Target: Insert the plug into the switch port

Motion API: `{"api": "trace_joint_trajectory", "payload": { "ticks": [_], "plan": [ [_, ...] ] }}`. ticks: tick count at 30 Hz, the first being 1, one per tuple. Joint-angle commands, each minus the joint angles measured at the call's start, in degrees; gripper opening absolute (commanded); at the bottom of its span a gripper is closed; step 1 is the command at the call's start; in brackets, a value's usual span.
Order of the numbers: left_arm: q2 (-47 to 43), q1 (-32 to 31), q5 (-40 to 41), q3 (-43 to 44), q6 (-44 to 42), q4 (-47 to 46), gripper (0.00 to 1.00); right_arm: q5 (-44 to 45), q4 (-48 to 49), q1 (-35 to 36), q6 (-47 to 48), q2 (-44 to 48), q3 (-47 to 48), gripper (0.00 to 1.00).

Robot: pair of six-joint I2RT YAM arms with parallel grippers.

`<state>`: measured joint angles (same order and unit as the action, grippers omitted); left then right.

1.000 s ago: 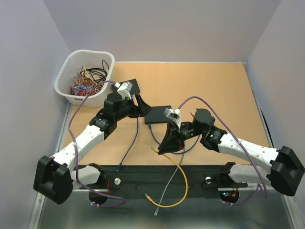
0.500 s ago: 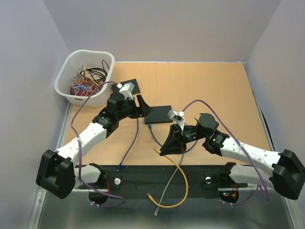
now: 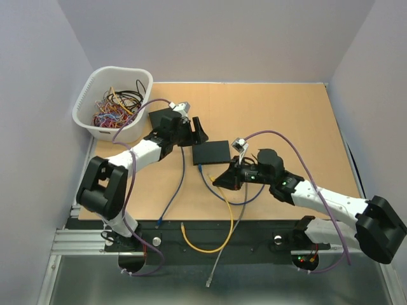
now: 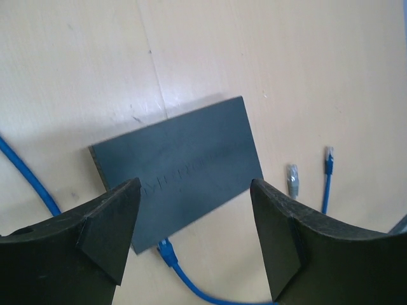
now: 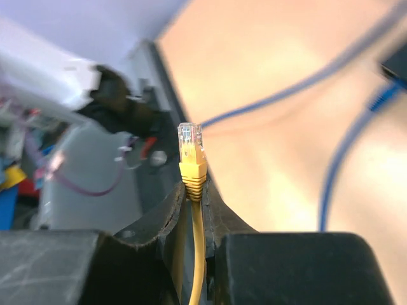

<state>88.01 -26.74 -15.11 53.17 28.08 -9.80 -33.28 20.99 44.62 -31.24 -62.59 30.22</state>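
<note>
The switch is a flat black box in the middle of the table; it also shows in the left wrist view. A blue plug lies against its near edge. My left gripper is open just left of the switch and hovers over it. My right gripper is shut on the yellow plug, gripping it by the boot, with the clear tip sticking out past the fingers. In the top view the plug is below the switch and apart from it.
A white basket of tangled cables stands at the back left. A second black box lies under the left arm. A blue cable and a grey cable trail to the front edge. Loose grey and blue plugs lie beside the switch.
My left gripper has moved back and right to the switch's left side. My right gripper has moved toward the switch, dragging the yellow cable's loose end up along the front rail.
</note>
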Motion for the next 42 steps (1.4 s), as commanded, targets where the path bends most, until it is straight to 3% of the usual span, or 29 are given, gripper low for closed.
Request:
{"api": "trace_joint_trajectory", "payload": {
  "ticks": [1, 5, 9, 12, 15, 18, 22, 31, 42],
  "plan": [
    [6.2, 0.5, 1.8, 7.5, -2.6, -2.0, 0.8, 12.6, -9.4, -0.4, 2.9, -4.2, 4.1, 0.0],
    [11.7, 0.5, 2.0, 12.6, -3.1, 0.0, 0.8, 14.9, -10.4, -0.7, 2.5, -7.8, 4.8, 0.0],
    [10.3, 0.5, -1.1, 11.6, -2.6, -1.3, 0.79, 13.9, -10.3, -0.9, 3.1, -6.9, 5.1, 0.0],
    [5.3, 0.5, -6.4, 5.9, -1.1, -4.8, 0.77, 14.4, -9.9, -1.0, 3.8, -5.2, 5.8, 0.0],
    [-2.5, 0.5, -13.3, -3.6, 1.9, -15.1, 0.75, 13.5, -7.6, -1.5, 4.0, -3.0, 6.7, 0.0],
    [-10.7, 0.5, -17.5, -12.3, 7.8, -29.3, 0.76, 6.0, -0.5, -2.2, 1.8, -1.1, 6.2, 0.0],
    [-21.4, 0.5, -20.0, -19.0, 11.5, -36.0, 0.77, 2.1, 4.8, -2.4, 0.0, -1.0, 7.5, 0.0],
    [-27.5, -0.2, -15.6, -17.6, 13.0, -23.7, 0.77, 2.0, 4.8, -2.3, -0.1, -3.9, 12.4, 0.0],
    [-28.1, -7.6, -6.0, -12.4, 11.0, -15.5, 0.73, 7.7, 2.3, -2.3, 1.0, -4.4, 15.0, 0.0]
  ]
}}
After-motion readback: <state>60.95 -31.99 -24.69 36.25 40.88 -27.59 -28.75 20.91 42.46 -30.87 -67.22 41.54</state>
